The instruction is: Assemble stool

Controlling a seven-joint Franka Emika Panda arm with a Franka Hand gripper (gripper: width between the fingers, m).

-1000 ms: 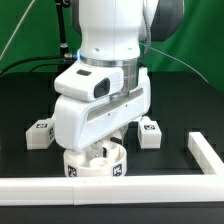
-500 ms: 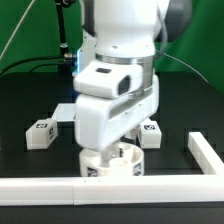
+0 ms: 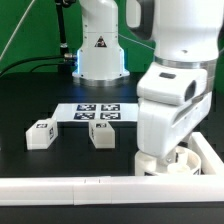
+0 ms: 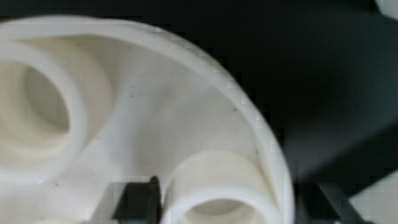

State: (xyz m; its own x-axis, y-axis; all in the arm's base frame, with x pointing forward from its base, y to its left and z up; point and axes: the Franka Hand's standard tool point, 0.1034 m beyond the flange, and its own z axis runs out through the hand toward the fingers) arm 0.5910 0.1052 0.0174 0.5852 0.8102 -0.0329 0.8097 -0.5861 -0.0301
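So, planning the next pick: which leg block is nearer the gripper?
The leg block by the marker board; the other leg block lies farther from the gripper, at the exterior view's left.

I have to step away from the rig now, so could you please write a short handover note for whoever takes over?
End effector: shut on the seat's rim.
Seat: on the table, in the corner where the front rail meets the side rail.
Legs: a leg at the exterior view's left, another leg by the marker board, both loose.
Done: seat cornered; sockets in view empty.
Left: fit the legs.
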